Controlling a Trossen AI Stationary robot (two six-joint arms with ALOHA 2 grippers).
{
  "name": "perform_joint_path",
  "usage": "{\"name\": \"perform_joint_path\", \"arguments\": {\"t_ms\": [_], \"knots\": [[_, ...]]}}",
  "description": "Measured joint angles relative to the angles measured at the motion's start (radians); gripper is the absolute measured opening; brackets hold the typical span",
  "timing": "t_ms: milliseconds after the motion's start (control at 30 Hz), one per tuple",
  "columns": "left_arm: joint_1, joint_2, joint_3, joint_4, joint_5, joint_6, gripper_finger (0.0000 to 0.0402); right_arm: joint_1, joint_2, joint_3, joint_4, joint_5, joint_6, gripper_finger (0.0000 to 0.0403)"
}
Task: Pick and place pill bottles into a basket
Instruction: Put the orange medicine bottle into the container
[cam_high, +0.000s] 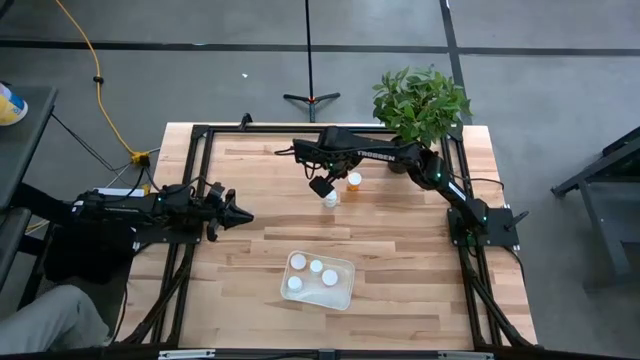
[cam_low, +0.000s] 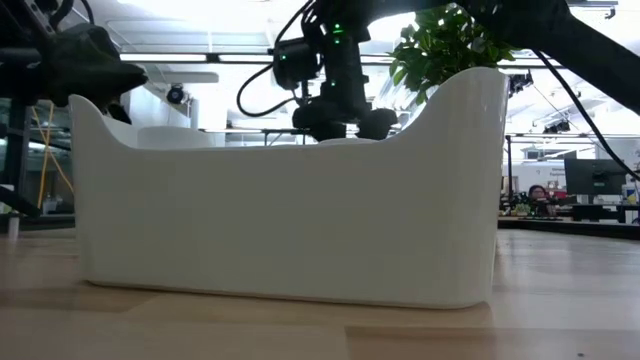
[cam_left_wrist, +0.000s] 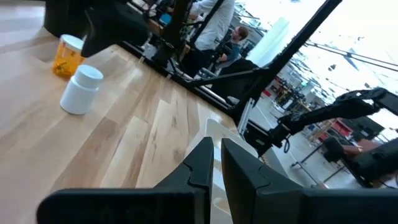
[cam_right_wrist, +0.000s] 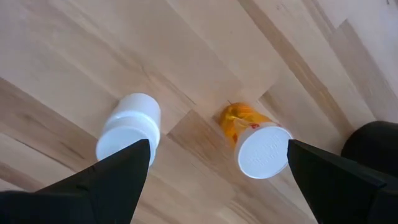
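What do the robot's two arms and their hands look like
Both arms are dark, nearly black, built of slim jointed segments with black cables along them. The right arm bears white TROSSEN lettering on its forearm. The right hand has two flat, wedge-shaped black fingers; the left hand has the same wedge-shaped black fingers.

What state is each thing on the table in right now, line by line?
basket: on the table, holding four white-capped bottles.
white bottle: upright on the table, outside the basket, not gripped.
orange bottle: upright, cap on, beside the white one, not gripped.
right gripper: open, hovering above the two loose bottles.
left gripper: slightly open, empty, waiting at the table's left side.
plant: upright at the far edge.
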Motion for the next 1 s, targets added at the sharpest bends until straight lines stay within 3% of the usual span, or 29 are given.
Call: {"name": "perform_joint_path", "arguments": {"t_ms": [567, 1000], "knots": [[0.0, 0.0, 0.001, 0.0, 0.011, -0.023, 0.0067, -0.016, -0.091, 0.0, 0.0, 0.09, -0.066, 0.0369], [0.0, 0.0, 0.001, 0.005, 0.035, -0.027, 0.0067, -0.002, -0.098, 0.0, 0.0, 0.019, -0.088, 0.0369]]}}
